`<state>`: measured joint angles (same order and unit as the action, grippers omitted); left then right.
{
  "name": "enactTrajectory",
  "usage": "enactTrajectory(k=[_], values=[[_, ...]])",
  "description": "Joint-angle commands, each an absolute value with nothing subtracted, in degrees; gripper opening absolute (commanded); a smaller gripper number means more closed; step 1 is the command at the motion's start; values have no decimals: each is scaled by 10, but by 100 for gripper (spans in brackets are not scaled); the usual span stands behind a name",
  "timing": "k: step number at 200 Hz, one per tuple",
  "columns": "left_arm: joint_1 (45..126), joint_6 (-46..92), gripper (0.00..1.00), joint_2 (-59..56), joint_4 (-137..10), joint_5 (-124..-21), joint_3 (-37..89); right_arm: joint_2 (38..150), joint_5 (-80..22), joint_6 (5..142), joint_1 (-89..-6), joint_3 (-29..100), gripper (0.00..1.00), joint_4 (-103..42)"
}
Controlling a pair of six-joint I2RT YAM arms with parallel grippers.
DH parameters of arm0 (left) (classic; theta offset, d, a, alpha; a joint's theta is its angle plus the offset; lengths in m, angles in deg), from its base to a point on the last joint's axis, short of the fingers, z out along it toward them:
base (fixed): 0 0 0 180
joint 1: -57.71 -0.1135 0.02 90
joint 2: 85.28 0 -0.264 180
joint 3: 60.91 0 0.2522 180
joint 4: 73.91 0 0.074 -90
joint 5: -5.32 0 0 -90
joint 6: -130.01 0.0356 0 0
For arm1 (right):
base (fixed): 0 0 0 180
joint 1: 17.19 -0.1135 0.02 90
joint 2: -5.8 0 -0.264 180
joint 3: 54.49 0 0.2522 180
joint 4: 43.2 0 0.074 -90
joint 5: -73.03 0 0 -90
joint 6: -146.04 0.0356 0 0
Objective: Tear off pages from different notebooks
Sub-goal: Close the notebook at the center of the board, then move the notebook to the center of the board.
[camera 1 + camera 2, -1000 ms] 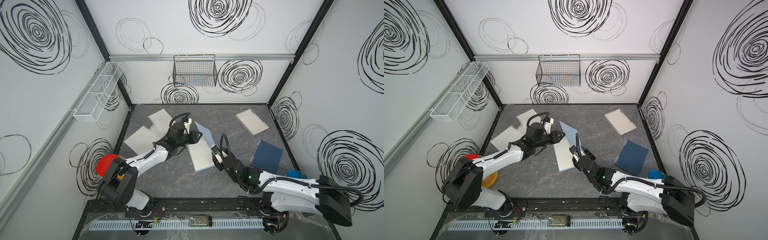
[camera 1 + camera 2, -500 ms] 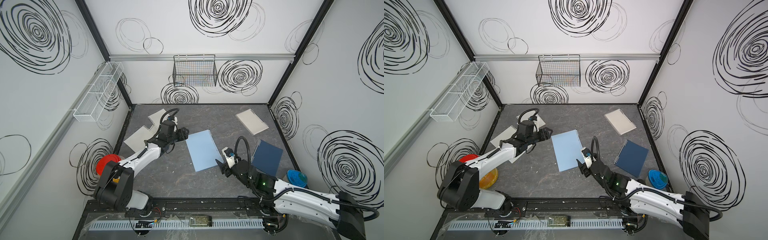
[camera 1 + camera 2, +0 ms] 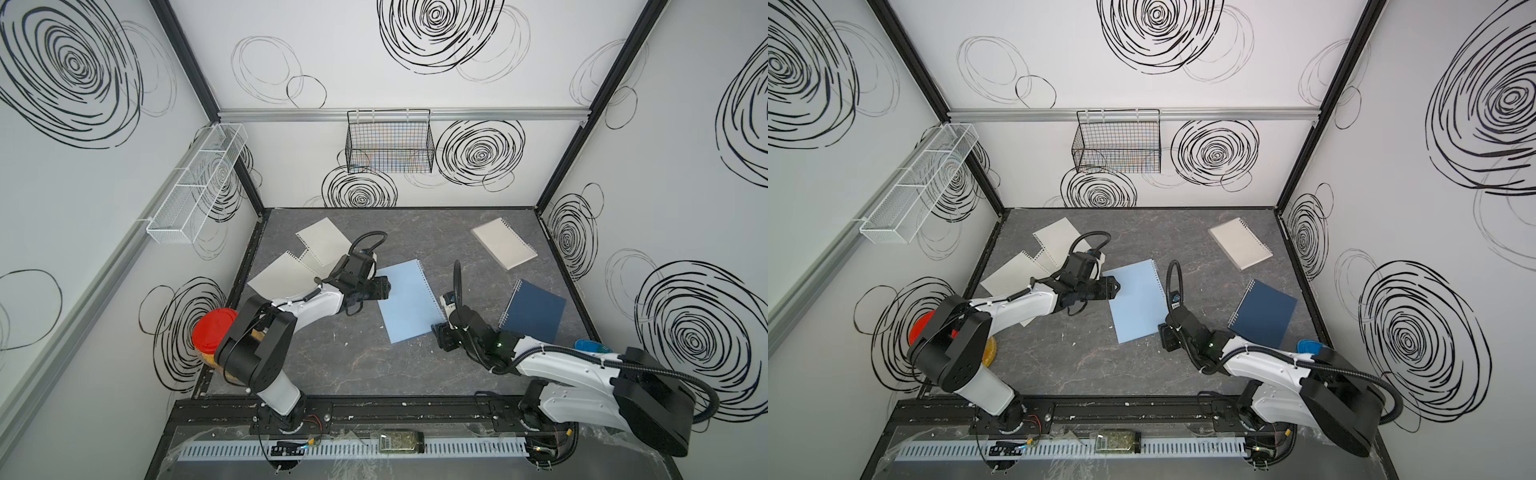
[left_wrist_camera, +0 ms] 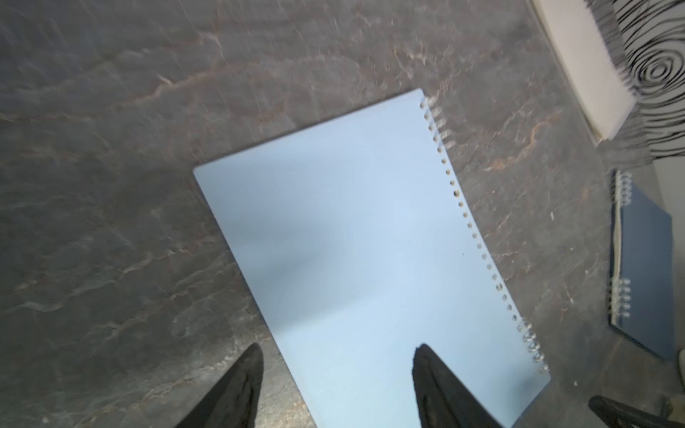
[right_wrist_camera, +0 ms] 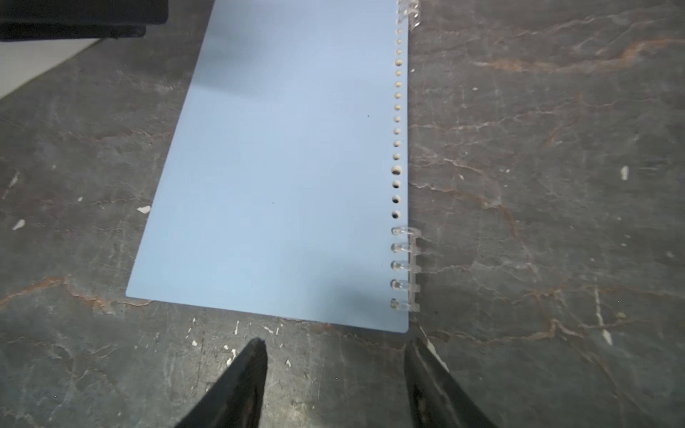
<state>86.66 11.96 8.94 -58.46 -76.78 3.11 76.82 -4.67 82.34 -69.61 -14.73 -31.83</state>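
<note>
The light-blue notebook (image 3: 409, 301) (image 3: 1138, 301) lies shut on the table's middle, spine to the right. My left gripper (image 3: 384, 289) (image 4: 339, 348) is open over its left edge, one finger above the cover (image 4: 370, 241) and one above the table. My right gripper (image 3: 442, 332) (image 5: 335, 342) is open just off the notebook's near edge (image 5: 281, 166), by the spine corner, holding nothing. The dark navy notebook (image 3: 534, 311) lies at the right and the clear-covered notebook (image 3: 503, 243) at the back right. Loose pages (image 3: 324, 239) (image 3: 282, 276) overlap at the back left.
A red-lidded jar (image 3: 212, 330) stands at the table's front left corner and a blue object (image 3: 590, 345) at the right edge. A black wire basket (image 3: 388, 141) hangs on the back wall, a white mesh shelf (image 3: 195, 187) on the left wall. Small paper scraps (image 5: 142, 209) dot the table.
The light-blue notebook, open a second ago, now lies shut. My left gripper swung left to the loose pages and back to the notebook's edge. My right gripper drew back to the near corner.
</note>
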Motion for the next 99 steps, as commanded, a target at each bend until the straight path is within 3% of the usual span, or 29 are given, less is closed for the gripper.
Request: enactTrajectory(k=[1,99], values=[[885,130,67,100,-590,-787,26,811,-65,875,-693,-123,59,-320],[894,124,65,159,-634,-777,-4,956,-121,920,-670,-64,57,-335]])
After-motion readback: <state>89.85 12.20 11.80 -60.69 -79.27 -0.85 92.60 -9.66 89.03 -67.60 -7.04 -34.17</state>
